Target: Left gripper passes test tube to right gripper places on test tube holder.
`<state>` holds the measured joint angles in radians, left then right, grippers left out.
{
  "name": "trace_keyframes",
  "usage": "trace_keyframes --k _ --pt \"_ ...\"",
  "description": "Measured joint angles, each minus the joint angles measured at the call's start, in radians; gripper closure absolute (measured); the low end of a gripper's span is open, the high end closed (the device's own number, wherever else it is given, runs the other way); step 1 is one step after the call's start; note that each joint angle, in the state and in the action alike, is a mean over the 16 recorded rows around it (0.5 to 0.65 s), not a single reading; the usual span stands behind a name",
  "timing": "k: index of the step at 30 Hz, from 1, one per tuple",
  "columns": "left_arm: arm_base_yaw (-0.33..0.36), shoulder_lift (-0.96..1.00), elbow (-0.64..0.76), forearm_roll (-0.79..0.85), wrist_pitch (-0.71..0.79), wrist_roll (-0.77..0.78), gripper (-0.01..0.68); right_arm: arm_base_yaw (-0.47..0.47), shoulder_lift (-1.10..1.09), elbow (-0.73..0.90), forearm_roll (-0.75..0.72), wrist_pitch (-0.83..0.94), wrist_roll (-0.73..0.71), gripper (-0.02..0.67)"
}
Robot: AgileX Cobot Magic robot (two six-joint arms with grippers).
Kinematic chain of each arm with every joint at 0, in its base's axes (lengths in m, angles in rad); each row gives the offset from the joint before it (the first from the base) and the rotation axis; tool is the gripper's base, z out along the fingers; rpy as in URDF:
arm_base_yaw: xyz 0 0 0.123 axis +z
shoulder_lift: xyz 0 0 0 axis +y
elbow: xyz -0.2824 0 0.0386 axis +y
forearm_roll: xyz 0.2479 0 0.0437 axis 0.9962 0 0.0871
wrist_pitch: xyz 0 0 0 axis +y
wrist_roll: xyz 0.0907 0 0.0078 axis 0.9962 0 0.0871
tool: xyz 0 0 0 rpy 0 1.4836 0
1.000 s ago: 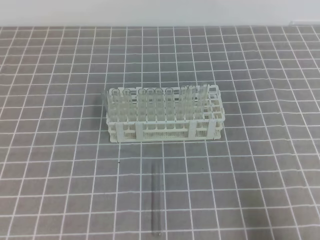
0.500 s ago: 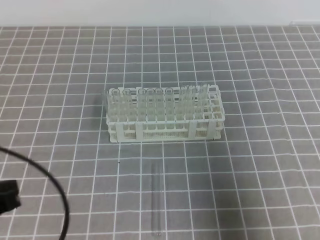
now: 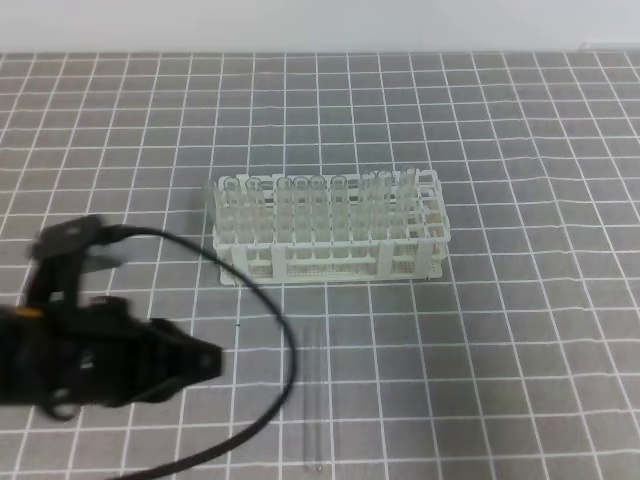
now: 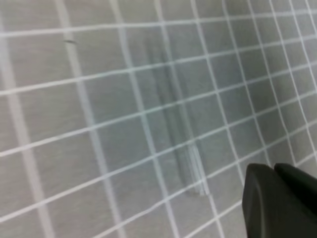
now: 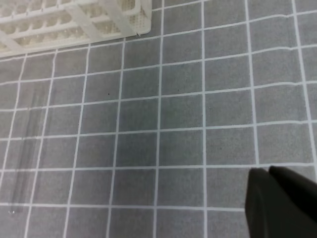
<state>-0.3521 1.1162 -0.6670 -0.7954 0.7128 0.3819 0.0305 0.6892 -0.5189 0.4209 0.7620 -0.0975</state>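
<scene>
— One grey counter (image 3: 520,330) with a white grid carries everything here. What stands on it?

— The test tube holder (image 3: 330,262), a white lattice rack, stands near the middle in the high view, with a row of clear tubes (image 3: 300,205) upright along its far side. Its corner also shows at the top left of the right wrist view (image 5: 74,22).

— And the arms?

— The left tool (image 3: 195,362) reaches in from the left edge, dark and blurred, with a black cable (image 3: 270,310) looping over it. Its tip points towards the test tube but stays apart from it. Only one corner of it (image 4: 280,201) shows in its own camera; whether it is released or clenched, nobody can tell. The right tool (image 5: 282,201) shows as a black corner too, its state equally unclear.

— Where is the test tube?

— The test tube (image 3: 313,400) lies flat on the counter in front of the rack, ungrasped, faint in both wrist views (image 4: 185,148) (image 5: 25,148).
</scene>
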Motion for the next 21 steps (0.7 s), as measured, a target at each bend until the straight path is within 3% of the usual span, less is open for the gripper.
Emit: trace_keyframes --k 7,12,17,21 --pt "-0.27 0.227 -0.186 0.19 0.009 -0.272 0.673 0.0 0.003 0.0 0.007 0.008 -0.014 0.662" --pt "-0.424 0.372 -0.339 0.344 0.08 -0.447 0.673 0.0 0.003 0.0 0.009 0.016 -0.016 0.662" --pt "-0.507 0.471 -0.454 0.425 0.149 -0.51 0.672 0.0 0.003 0.0 0.009 0.024 -0.016 0.662" --pt "-0.534 0.524 -0.508 0.455 0.182 -0.496 0.64 0.0 0.003 0.0 0.01 0.029 -0.016 0.662"
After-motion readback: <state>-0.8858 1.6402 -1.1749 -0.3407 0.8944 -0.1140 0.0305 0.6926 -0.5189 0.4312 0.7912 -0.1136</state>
